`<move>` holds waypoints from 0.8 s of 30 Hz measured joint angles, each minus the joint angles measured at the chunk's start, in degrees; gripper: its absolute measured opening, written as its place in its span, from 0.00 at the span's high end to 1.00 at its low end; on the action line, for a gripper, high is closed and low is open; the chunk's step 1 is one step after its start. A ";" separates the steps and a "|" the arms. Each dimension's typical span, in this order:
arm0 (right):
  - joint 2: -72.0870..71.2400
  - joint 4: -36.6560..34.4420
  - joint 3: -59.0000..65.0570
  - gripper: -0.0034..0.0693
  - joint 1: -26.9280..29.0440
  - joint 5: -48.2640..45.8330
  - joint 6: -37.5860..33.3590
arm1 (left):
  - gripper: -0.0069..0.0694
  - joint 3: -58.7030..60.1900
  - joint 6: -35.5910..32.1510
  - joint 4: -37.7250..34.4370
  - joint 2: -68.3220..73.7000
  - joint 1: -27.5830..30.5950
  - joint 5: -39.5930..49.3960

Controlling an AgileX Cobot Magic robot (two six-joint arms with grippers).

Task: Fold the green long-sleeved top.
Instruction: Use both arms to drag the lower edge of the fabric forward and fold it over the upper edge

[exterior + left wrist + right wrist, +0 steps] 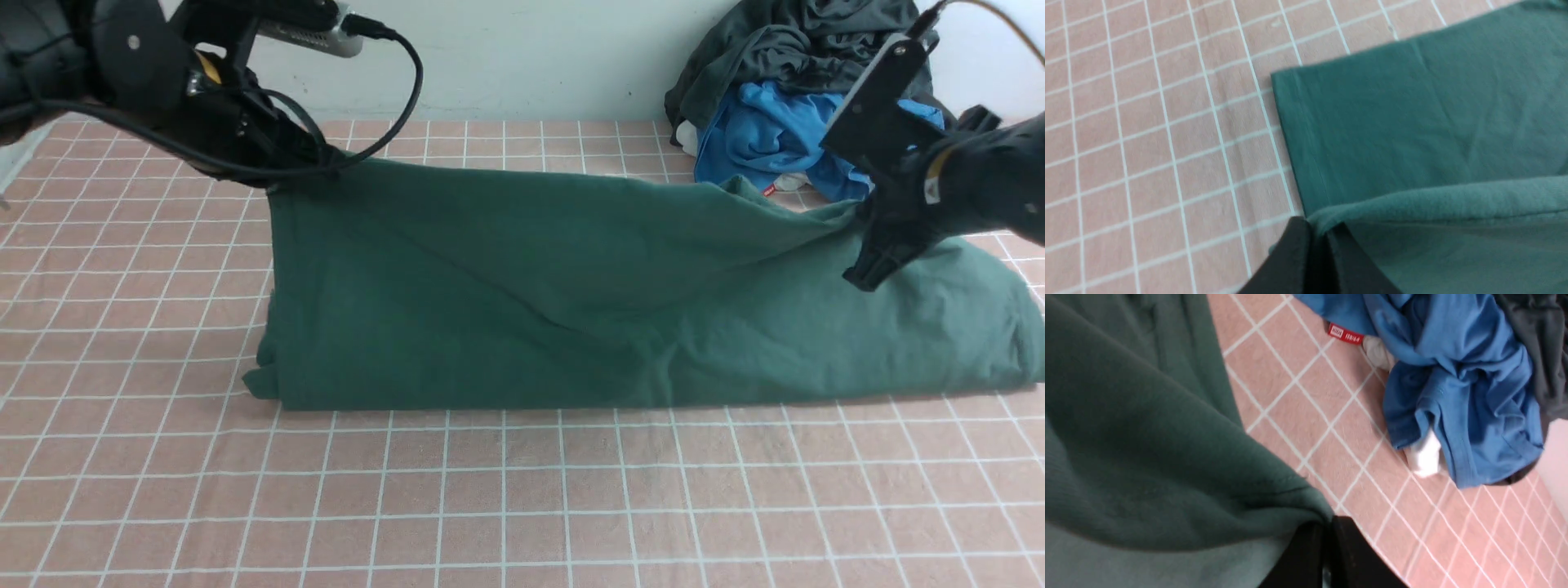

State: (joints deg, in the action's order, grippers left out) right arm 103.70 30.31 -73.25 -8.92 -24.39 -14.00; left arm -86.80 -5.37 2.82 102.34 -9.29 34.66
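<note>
left arm (139, 49): matte black, round screwed joint
cable (412, 73): black loop, eleven o'clock
right arm (988, 175): black, yellow band
left gripper (1318, 229): black, tapered
right gripper (1327, 527): black

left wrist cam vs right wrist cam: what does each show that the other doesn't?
Left wrist only: a flat hemmed corner of the green long-sleeved top lying on the checked cloth, and the left pincer shut on a raised fold of it.
Right wrist only: the blue garment, a red tag beside it, a dark grey garment, and the right pincer shut on the top's edge.
Both: green fabric pinched in a closed pincer above the checked cloth.
</note>
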 joint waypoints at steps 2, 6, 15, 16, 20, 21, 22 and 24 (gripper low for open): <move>5.61 0.05 -4.45 0.95 0.19 0.63 1.67 | 0.90 -4.73 0.04 0.37 6.38 0.66 -1.45; 15.28 0.05 -13.27 0.89 0.31 -0.30 7.58 | 0.89 -16.42 0.59 1.21 20.50 1.54 -3.46; 23.17 -2.66 -28.95 0.63 0.31 -17.57 20.93 | 0.61 -35.03 3.55 1.24 36.66 2.62 0.81; 22.95 -4.04 -30.94 0.61 0.31 -20.88 20.82 | 0.55 -36.64 4.11 1.32 37.01 2.74 1.37; 22.20 -14.57 -36.33 0.62 -0.01 -30.19 12.73 | 0.40 -41.85 6.24 1.87 37.01 3.01 4.83; 22.02 -18.31 -36.88 0.64 -0.20 -31.17 9.76 | 0.39 -42.97 6.64 1.67 36.94 3.01 6.16; 21.97 -23.66 -37.39 0.66 -0.38 -31.62 5.67 | 0.39 -44.24 7.14 1.12 36.82 3.01 8.95; 22.34 -35.80 -37.58 0.73 -0.86 -31.56 -3.33 | 0.39 -45.88 7.17 -0.57 36.50 2.88 15.56</move>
State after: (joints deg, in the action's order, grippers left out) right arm 126.04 -5.48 -110.84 -9.78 -55.94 -17.33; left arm -132.68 1.79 2.25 138.84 -6.40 50.22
